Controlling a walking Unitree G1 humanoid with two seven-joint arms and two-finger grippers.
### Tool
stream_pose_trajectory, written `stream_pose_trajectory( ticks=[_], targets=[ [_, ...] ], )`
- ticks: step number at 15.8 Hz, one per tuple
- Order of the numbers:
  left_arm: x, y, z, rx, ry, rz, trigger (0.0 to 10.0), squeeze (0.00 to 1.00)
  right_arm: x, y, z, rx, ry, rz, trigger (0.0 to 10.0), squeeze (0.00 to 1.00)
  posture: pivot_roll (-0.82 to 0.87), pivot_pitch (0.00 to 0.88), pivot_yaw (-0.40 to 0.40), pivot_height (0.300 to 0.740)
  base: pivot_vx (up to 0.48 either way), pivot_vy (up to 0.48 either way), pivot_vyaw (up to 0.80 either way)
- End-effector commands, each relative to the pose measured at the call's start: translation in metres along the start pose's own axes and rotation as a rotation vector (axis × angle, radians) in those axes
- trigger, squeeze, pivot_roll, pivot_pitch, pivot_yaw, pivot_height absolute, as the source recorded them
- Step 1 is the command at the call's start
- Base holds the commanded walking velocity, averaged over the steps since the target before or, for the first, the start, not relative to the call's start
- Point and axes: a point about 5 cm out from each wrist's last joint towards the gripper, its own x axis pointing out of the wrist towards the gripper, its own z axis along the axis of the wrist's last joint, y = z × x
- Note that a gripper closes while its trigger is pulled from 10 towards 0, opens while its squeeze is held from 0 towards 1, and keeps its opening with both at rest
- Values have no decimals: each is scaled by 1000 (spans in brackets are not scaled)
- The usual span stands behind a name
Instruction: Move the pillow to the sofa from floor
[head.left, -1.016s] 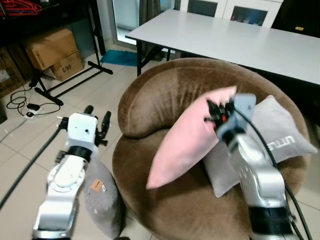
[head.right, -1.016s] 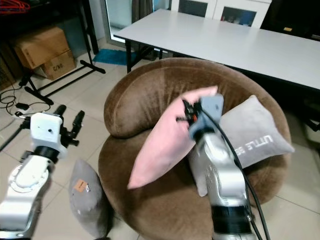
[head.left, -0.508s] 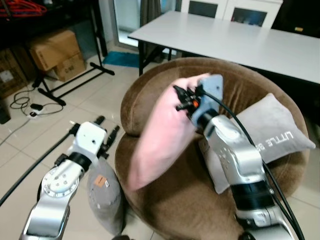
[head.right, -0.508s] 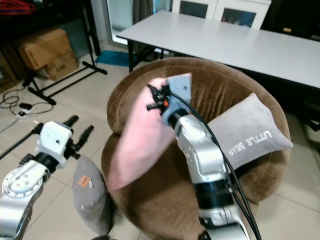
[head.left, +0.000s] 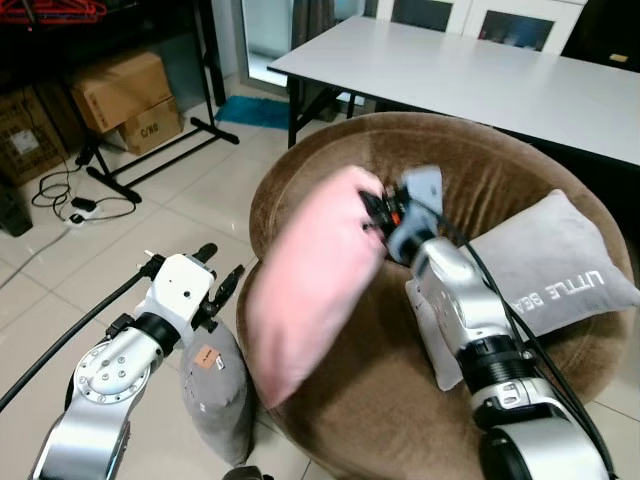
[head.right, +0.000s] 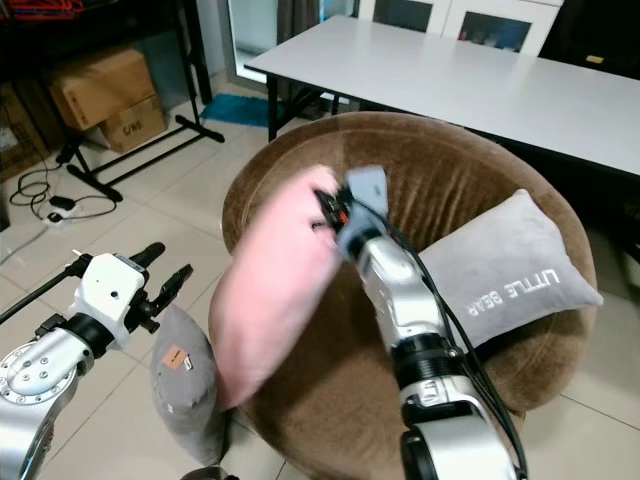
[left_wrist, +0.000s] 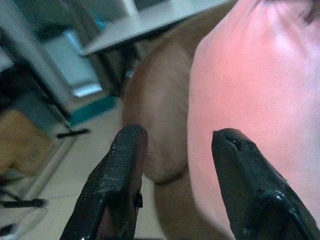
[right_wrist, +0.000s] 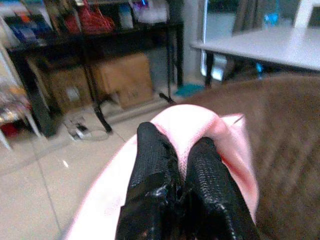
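Both eye views look forward and down from the head onto the brown sofa (head.left: 520, 190) at frame centre. Each wrist view looks close along its own fingers at the pink pillow (left_wrist: 260, 95).

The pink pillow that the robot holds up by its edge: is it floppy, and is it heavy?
Probably soft and floppy: the pink pillow hangs limp from the right gripper, whose fingers bunch its edge. Likely light, since that small pinch carries it above the brown sofa.
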Motion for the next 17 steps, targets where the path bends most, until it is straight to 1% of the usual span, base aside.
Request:
stream_pose_trajectory(
  ticks=[1, 2, 3, 5, 6, 7, 9, 10, 11, 12, 13, 14, 15, 16, 17],
  targets=[
    [-3, -5, 1, -19, 8, -57, 10000, 0, -6, -19, 0, -30, -25, -73, 10000, 0, 68, 0, -23, 740, 0, 0, 0],
    [-9, -10, -1, -48, 21, -109, 10000, 0, -13, -38, -8, -26, -12, -162, 10000, 0, 69, 0, -22, 740, 0, 0, 0],
    [-10, -11, -2, -60, 25, -124, 10000, 0, -16, -45, -10, -19, -12, -192, 10000, 0, 68, 0, -20, 740, 0, 0, 0],
    [-14, -14, -2, -87, 37, -178, 10000, 0, -31, -78, -12, -42, -15, -343, 10000, 0, 72, 0, -15, 740, 0, 0, 0],
    [-15, -13, -2, -88, 39, -185, 10000, 0, -35, -86, -11, -55, -23, -367, 10000, 0, 69, 0, -12, 740, 0, 0, 0],
    [-15, -13, -2, -91, 41, -187, 10000, 0, -37, -90, -11, -69, -20, -374, 10000, 0, 68, 0, -11, 740, 0, 0, 0],
    [-16, -12, -3, -105, 56, -214, 10000, 0, -45, -101, -16, -123, 20, -395, 10000, 0, 67, 0, -8, 740, 0, 0, 0],
    [-17, -12, -5, -123, 65, -232, 10000, 0, -47, -101, -23, -143, 61, -374, 10000, 0, 63, 0, -5, 740, 0, 0, 0],
    [-19, -13, -6, -138, 70, -242, 10000, 0, -47, -99, -29, -149, 100, -347, 10000, 180, 63, 0, -5, 740, 0, 0, 0],
    [-21, -14, -8, -173, 79, -263, 10000, 0, -49, -94, -38, -176, 146, -309, 10000, 624, 63, 0, -5, 740, 0, 0, 0],
    [-23, -16, -10, -226, 90, -296, 10000, 0, -52, -90, -48, -197, 183, -282, 10000, 1000, 65, 0, -5, 740, 0, 0, 0],
    [-24, -16, -11, -238, 92, -305, 10000, 0, -53, -90, -49, -201, 182, -287, 10000, 1000, 65, 0, -5, 740, 0, 0, 0],
    [-26, -16, -11, -242, 90, -308, 10000, 0, -57, -94, -48, -220, 168, -314, 10000, 1000, 66, 0, -8, 740, 0, 0, 0],
    [-27, -16, -10, -242, 88, -304, 10000, 0, -58, -95, -47, -222, 162, -308, 10000, 1000, 68, 0, -10, 740, 0, 0, 0],
    [-28, -15, -10, -240, 82, -296, 10000, 0, -61, -97, -43, -212, 125, -287, 10000, 1000, 68, 0, -10, 740, 0, 0, 0]
  ],
)
